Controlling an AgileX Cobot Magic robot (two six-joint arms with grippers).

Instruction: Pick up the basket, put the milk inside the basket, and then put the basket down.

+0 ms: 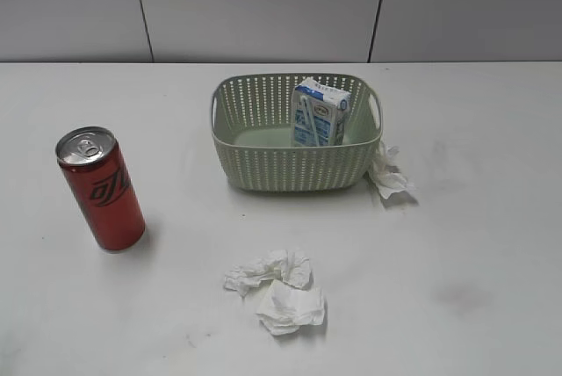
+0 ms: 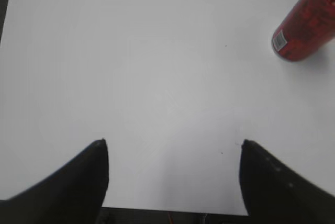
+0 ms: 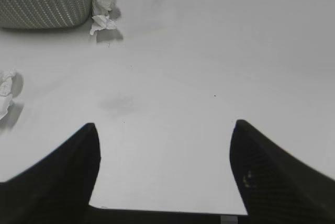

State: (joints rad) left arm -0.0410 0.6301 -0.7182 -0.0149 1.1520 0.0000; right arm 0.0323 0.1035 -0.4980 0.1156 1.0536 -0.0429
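Observation:
The pale sage-green basket [image 1: 263,169] stands on the white table at the back middle. The white and blue milk carton [image 1: 319,112] stands upright inside it, toward the right. The basket's corner [image 3: 52,7] also shows at the top left of the right wrist view. Neither gripper shows in the exterior view. My left gripper [image 2: 172,143] is open and empty over bare table. My right gripper [image 3: 163,124] is open and empty over bare table, well short of the basket.
A red soda can [image 1: 101,188] stands at the left; it also shows in the left wrist view [image 2: 305,22]. One crumpled tissue [image 1: 386,174] lies against the basket's right side, and crumpled tissues [image 1: 279,292] lie in front.

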